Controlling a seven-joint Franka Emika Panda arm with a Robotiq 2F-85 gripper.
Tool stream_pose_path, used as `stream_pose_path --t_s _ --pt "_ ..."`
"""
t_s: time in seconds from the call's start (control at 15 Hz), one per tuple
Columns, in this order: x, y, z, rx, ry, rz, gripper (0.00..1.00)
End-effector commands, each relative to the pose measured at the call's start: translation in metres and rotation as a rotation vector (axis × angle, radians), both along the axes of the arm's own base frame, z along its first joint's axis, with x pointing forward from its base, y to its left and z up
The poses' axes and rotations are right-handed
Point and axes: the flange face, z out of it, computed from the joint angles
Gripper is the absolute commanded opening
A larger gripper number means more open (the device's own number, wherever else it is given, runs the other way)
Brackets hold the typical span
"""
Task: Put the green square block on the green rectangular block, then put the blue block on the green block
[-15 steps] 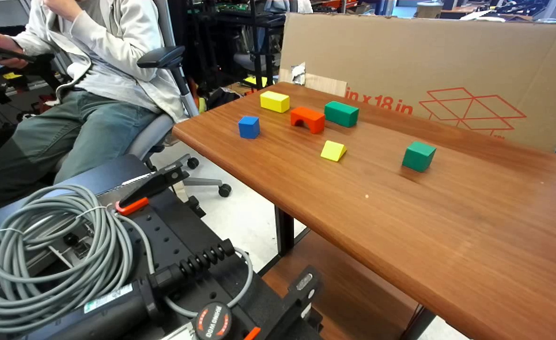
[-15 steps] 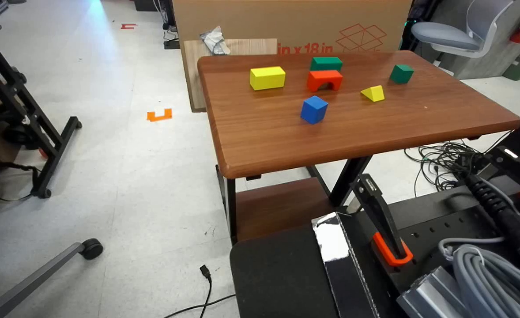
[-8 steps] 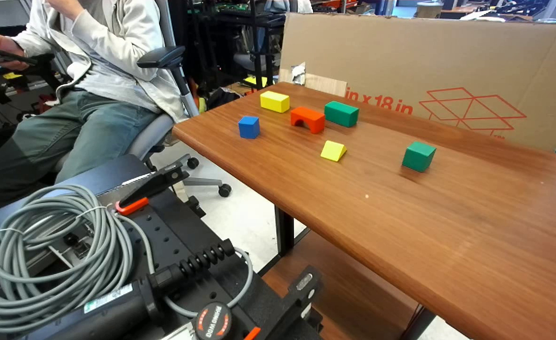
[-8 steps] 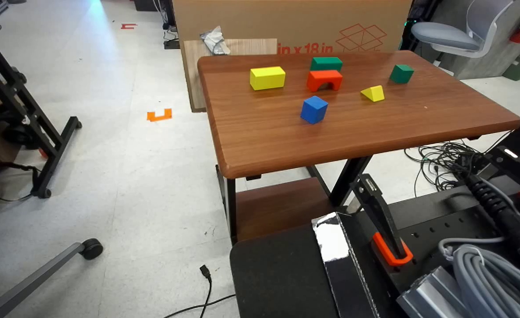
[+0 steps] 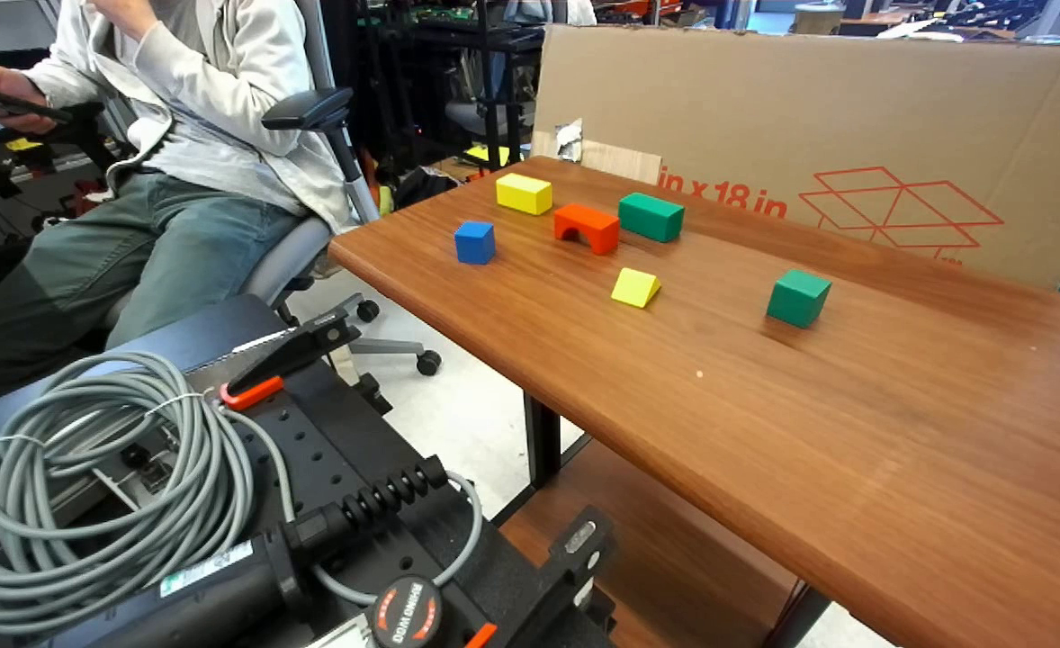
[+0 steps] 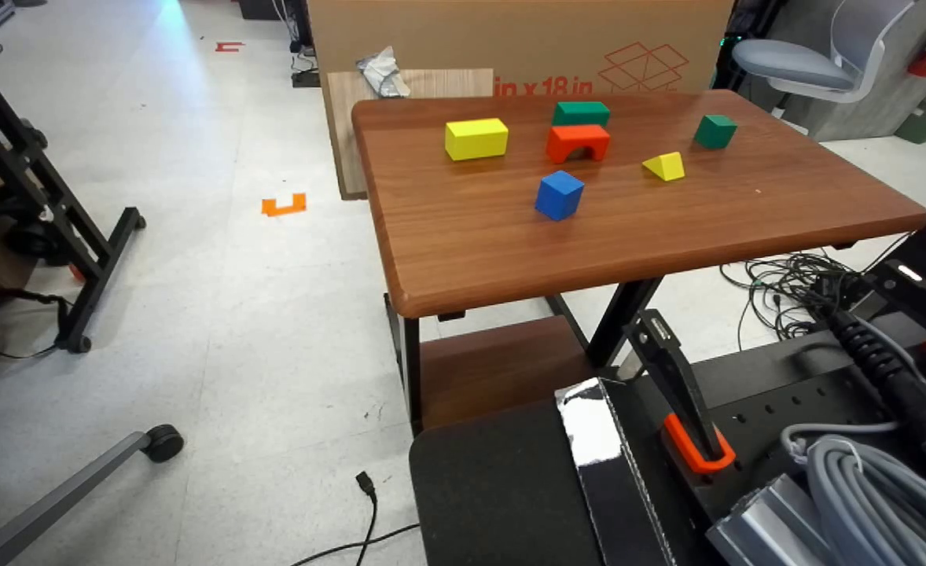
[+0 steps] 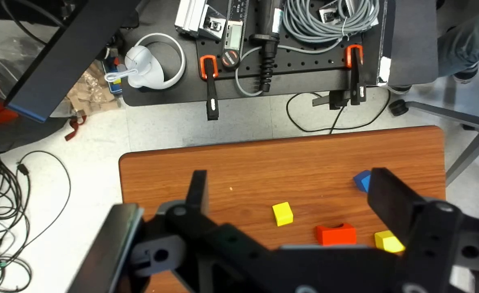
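Observation:
The green square block (image 5: 798,298) sits alone on the table in both exterior views (image 6: 715,132). The green rectangular block (image 5: 651,217) lies behind the red arch and is partly covered by it in an exterior view (image 6: 581,113). The blue block (image 5: 475,243) stands near the table edge in both exterior views (image 6: 560,196). In the wrist view the blue block (image 7: 361,180) is partly covered by a finger. Both green blocks are hidden or out of view there. My gripper (image 7: 289,172) is wide open and empty, well above the table. It is not in the exterior views.
A red arch block (image 5: 587,229), a yellow rectangular block (image 5: 524,193) and a yellow wedge (image 5: 635,287) stand on the wooden table (image 5: 854,450). A cardboard sheet (image 5: 809,117) stands behind the table. A black bench (image 6: 502,479) with clamps and cable is in front. A person sits nearby.

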Motion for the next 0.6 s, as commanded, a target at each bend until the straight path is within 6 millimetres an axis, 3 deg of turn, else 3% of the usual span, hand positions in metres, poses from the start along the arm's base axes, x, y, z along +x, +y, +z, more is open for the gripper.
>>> stream_pose_path --t_s 0.0,0.27,0.53 --pt "0.013 0.008 -0.013 0.000 -0.020 -0.066 1.00" --pt "0.038 0.022 -0.049 -0.029 -0.097 -0.096 1.00" --pt "0.063 0.025 -0.108 -0.084 -0.138 -0.090 1.00"
